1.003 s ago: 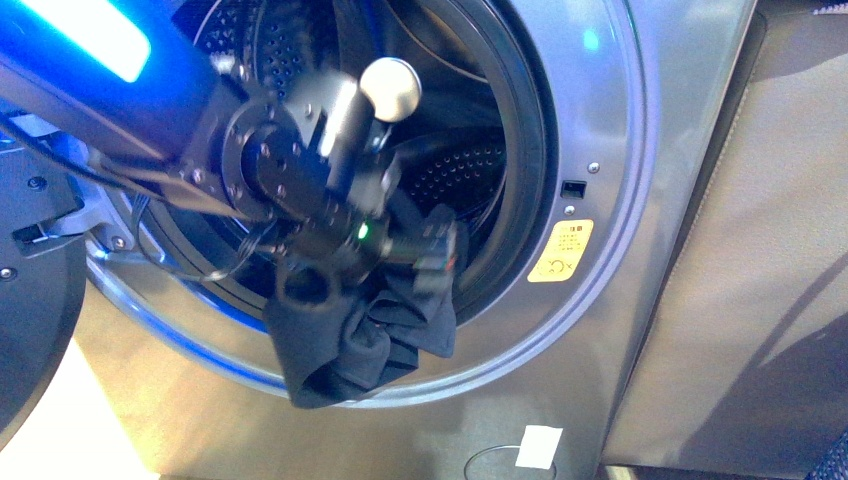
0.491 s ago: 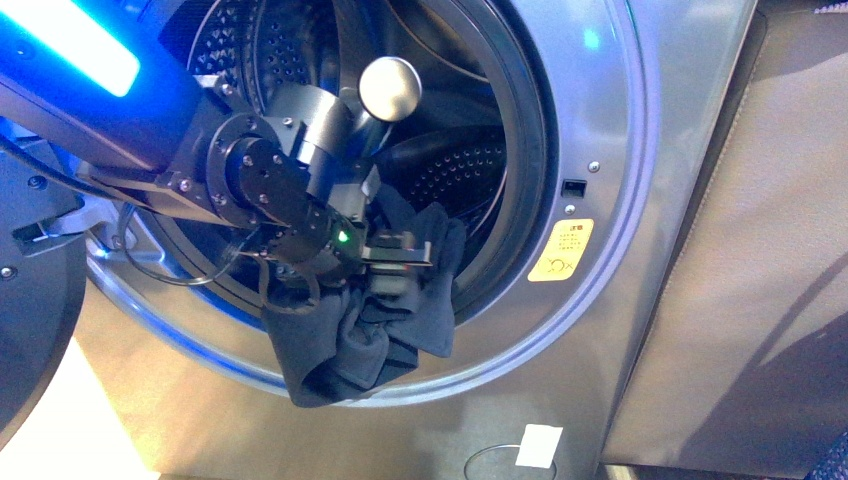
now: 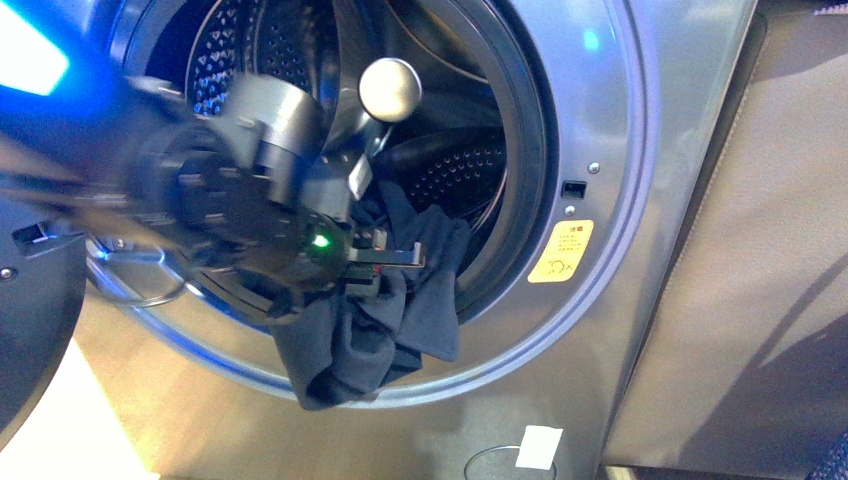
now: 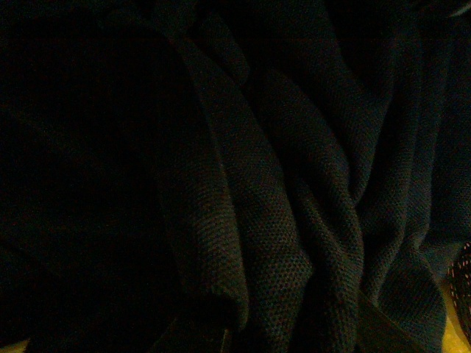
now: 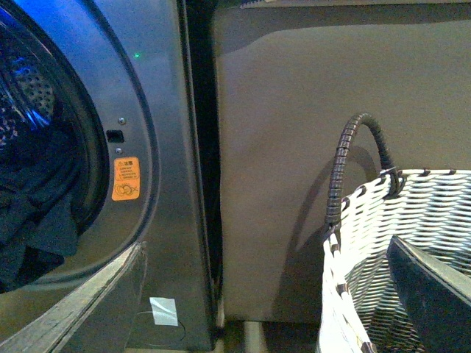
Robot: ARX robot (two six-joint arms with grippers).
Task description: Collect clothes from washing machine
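The left fingers press into a fold of the navy clothes, whose bulk hangs below them over the washing machine door rim. Fabric behind the fingers trails into the drum. It could snag there and pull free of any grip.

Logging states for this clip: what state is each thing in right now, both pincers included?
washing machine: door open, drum mouth exposed.
clothes: dark bundle hanging half out over the mouth's lower rim.
left pincer: pressed into the clothes, motion-blurred; open or shut cannot be told.
right pincer: open, holding nothing.
basket: upright beside the machine, inside mostly hidden.
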